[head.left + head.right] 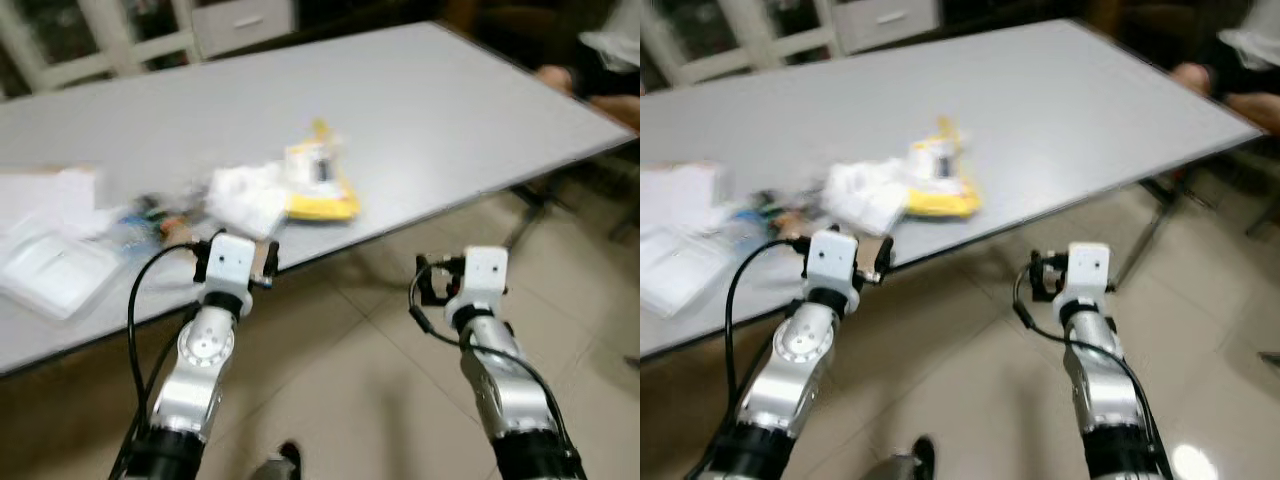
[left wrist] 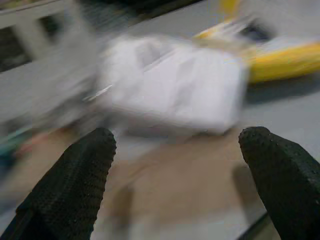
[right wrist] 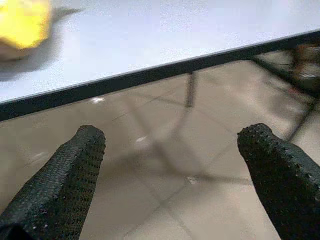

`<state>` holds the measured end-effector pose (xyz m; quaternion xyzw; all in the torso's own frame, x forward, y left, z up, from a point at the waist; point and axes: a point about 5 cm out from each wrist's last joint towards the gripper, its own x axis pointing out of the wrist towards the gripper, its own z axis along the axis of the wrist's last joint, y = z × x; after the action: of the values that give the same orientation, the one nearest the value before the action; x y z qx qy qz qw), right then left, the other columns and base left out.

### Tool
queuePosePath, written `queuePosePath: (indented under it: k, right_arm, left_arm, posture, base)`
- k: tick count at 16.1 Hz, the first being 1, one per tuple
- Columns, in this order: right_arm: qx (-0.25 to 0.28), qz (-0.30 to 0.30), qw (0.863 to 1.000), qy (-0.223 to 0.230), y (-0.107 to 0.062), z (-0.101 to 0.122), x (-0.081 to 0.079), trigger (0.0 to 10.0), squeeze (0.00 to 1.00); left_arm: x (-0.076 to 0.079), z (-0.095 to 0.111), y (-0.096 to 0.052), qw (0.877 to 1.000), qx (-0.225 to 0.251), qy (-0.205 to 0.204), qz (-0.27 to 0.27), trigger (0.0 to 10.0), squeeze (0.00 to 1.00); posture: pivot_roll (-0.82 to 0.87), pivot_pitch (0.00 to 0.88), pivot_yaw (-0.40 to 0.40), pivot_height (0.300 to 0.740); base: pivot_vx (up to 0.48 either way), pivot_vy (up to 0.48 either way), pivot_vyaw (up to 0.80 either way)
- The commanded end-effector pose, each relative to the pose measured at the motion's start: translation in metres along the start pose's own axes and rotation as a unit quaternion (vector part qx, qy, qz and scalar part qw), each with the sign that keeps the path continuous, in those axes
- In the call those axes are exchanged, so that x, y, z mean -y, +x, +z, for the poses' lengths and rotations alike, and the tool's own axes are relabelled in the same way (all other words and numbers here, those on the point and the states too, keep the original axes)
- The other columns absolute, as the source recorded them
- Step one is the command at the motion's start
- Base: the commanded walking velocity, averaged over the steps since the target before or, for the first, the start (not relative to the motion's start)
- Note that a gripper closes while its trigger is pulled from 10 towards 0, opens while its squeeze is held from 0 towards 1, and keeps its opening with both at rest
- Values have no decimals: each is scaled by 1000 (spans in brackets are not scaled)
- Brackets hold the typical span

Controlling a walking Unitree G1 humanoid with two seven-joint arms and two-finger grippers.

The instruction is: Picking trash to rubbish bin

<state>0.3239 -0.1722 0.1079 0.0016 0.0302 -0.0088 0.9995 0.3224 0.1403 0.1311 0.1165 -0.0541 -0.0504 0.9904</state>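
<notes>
A grey table [image 1: 420, 110] carries a cluster of trash near its front edge. A yellow packet [image 1: 320, 182] lies flat, touching a crumpled white wrapper [image 1: 245, 198] on its left side. Further left lie small blurred scraps [image 1: 150, 212], too smeared to identify, and flat white plastic packaging [image 1: 50, 268] near the table edge.

The left gripper [image 2: 177, 175] is raised at the front edge of the table, just short of the white wrapper; its fingers [image 2: 75, 180] are spread wide and hold nothing. In the left wrist view the wrapper and the yellow packet lie directly ahead, blurred.

The right gripper [image 3: 175, 175] hangs over the tiled floor [image 1: 360, 400], in front of the table edge and well apart from the trash. Its fingers [image 3: 65, 180] are likewise spread wide and empty.

A person's arm [image 1: 590, 85] rests at the far right corner of the table.
</notes>
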Motion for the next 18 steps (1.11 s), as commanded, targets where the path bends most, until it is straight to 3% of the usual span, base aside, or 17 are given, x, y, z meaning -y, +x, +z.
queuePosePath:
  k: [1,5,11,18]
  right_arm:
    - [7,4,1000,0,-1,3,-1,10000,0]
    - [6,2,1000,3,-2,2,0,10000,0]
    - [0,0,1000,10,-2,1,0,10000,0]
    - [-1,7,1000,8,-1,0,-2,10000,0]
  left_arm:
    - [0,-1,-2,1000,-3,1,-3,10000,0]
    - [1,-1,-3,1000,-2,1,-4,10000,0]
    - [1,0,-3,1000,0,7,-3,10000,0]
    - [0,-1,-2,1000,-1,11,-1,10000,0]
  posture:
    - [-18,170,29,740]
    - [-17,172,31,740]
    - [-17,170,32,740]
    - [-20,163,32,740]
  base:
    - [0,0,800]
    - [0,0,770]
    - [0,0,0]
    - [0,-354,0]
